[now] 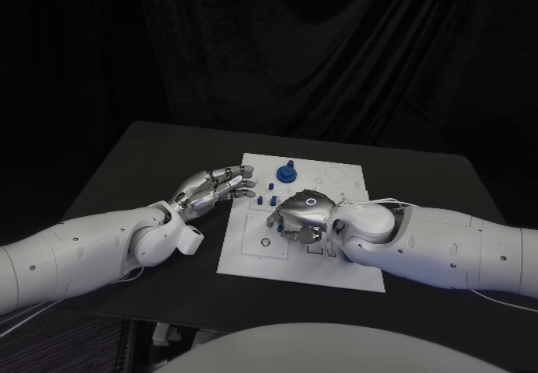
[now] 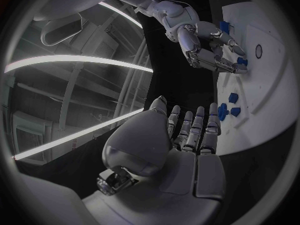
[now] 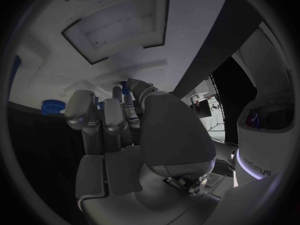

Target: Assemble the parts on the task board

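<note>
Centrally, the task board (image 1: 253, 256) lies flat on the black counter (image 1: 134, 155), a white plate with shallow recesses. Blue parts on it: a round geared piece (image 1: 288, 172) with a peg standing up near the board's far edge, and a few small blue pieces (image 1: 264, 201) just beside it toward the middle.

Left robot hand (image 1: 213, 189) — hovers at the board's left edge, fingers stretched out and apart, tips over the edge near the small pieces. Nothing held; released. The left wrist view shows the same: left fingers (image 2: 194, 130) straight, pointing at the blue pieces (image 2: 230, 105) on the white plate.

Right robot hand (image 1: 301, 214) — palm down over the middle of the board, fingers curled under. From the left wrist view its fingertips (image 2: 225, 65) hover over the board, with small blue pieces right at the tips. Whether it grips one or not, cannot tell. The right wrist view shows a blue geared piece (image 3: 53, 106) beyond the fingers.
</note>
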Robot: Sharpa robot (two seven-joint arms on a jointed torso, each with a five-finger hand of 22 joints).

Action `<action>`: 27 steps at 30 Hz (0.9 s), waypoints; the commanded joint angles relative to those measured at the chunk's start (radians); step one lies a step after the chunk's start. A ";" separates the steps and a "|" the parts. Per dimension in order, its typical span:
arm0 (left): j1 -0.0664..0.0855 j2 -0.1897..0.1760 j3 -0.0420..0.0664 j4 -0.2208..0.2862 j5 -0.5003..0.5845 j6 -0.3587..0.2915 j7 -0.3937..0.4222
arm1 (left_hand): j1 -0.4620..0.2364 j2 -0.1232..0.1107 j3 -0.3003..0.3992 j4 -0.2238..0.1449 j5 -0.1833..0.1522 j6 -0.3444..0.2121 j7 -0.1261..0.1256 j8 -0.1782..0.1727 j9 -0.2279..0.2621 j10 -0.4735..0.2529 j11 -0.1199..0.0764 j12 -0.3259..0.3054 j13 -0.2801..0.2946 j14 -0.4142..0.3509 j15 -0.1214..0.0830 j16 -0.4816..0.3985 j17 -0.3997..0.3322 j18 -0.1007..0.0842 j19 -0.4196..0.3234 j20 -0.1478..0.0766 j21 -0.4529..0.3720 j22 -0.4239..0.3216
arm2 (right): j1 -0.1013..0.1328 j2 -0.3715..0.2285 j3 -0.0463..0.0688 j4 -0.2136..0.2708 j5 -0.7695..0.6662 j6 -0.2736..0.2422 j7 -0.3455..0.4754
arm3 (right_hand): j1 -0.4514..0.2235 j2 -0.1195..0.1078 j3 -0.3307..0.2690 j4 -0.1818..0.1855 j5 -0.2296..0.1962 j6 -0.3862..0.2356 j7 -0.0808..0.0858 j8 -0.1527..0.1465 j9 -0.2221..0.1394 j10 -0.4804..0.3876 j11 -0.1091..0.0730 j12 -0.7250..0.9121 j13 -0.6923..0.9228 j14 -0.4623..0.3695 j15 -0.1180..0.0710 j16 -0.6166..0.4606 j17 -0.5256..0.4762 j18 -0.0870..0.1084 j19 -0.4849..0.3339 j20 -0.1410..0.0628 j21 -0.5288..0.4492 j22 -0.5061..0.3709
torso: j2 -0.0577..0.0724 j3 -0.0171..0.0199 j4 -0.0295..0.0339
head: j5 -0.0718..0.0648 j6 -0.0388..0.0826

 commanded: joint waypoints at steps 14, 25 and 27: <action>-0.005 -0.003 0.001 -0.002 0.007 0.013 0.085 | 0.005 0.007 0.006 0.000 -0.008 0.000 0.009 0.005 -0.001 0.000 0.007 -0.001 -0.002 -0.003 0.003 0.007 -0.001 0.002 -0.005 0.001 -0.003 -0.001 | 0.019 -0.073 0.007 0.052 -0.008 -0.108 -0.014 | -0.006 0.004 -0.101 0.028 -0.080 -0.096 -0.040 0.006 -0.116 -0.230 0.021 0.038 0.022 -0.080 0.005 -0.043 -0.074 0.031 -0.066 0.011 -0.136 0.094 | -0.001 -0.0013 0.0011 | 0.002 0.000; -0.006 -0.006 0.001 -0.001 0.007 0.005 0.085 | 0.003 0.007 0.008 0.000 -0.005 0.003 0.011 0.006 0.001 0.000 0.008 -0.002 -0.002 -0.004 0.004 0.008 -0.001 0.001 -0.005 0.002 -0.003 -0.001 | 0.149 -0.226 0.007 0.167 0.017 -0.017 -0.087 | -0.088 0.037 -0.168 0.121 -0.055 -0.023 -0.032 0.012 -0.163 -0.223 0.028 0.074 -0.005 -0.033 0.014 0.015 -0.038 0.017 -0.010 0.019 -0.060 0.116 | -0.002 -0.0002 -0.0002 | -0.001 0.000; -0.006 -0.006 0.001 -0.002 0.007 0.004 0.085 | 0.002 0.007 0.008 0.000 -0.002 0.004 0.011 0.006 0.001 0.000 0.009 -0.002 -0.003 -0.004 0.004 0.008 -0.001 0.001 -0.005 0.002 -0.003 -0.002 | 0.160 -0.249 0.005 0.173 0.019 -0.005 -0.096 | -0.101 0.040 -0.177 0.130 -0.057 -0.016 -0.035 0.011 -0.172 -0.206 0.025 0.065 -0.022 -0.013 0.011 0.036 -0.018 0.010 0.013 0.016 -0.018 0.126 | -0.001 -0.0004 -0.0011 | -0.003 0.000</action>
